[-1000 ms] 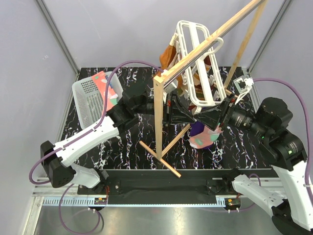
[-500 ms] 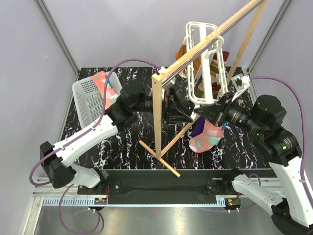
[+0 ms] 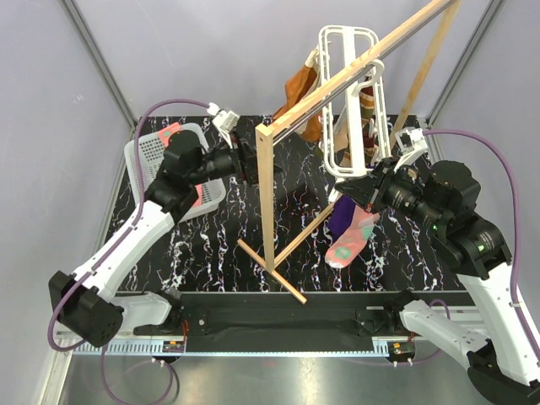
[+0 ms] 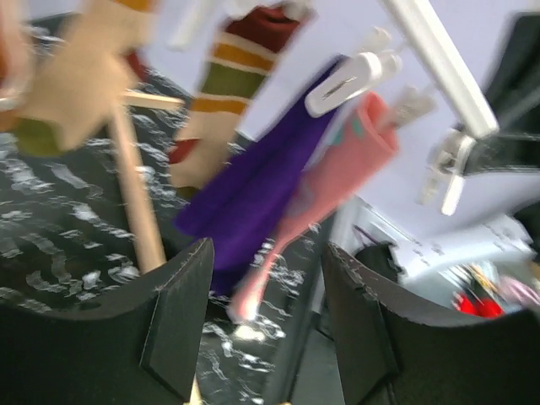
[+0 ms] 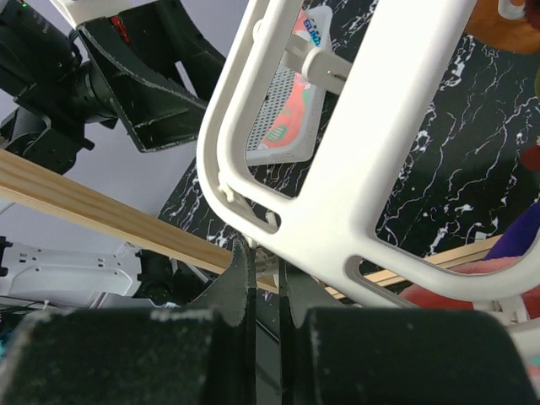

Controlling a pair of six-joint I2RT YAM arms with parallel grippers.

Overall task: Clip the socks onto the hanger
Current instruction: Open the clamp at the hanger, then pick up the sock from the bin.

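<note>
Fingers (image 5: 228,304) of the right arm are pinched tight on the thin lower edge of the hanger (image 5: 375,135), which hangs from the wooden rail (image 3: 396,38). Left fingers (image 4: 177,325) stand well apart, holding nothing, and face a pink sock (image 4: 329,194) that hangs beside a purple cloth (image 4: 253,186) under the hanger.

**White Shells, Black Joints, Purple Cables**

The left arm (image 3: 126,245) and right arm (image 3: 506,299) wore glossy white shells between matte black joints. A purple cable (image 3: 179,101) looped over each arm. The left gripper (image 4: 266,251) had broad, rough-textured black fingers (image 4: 177,325).
</note>
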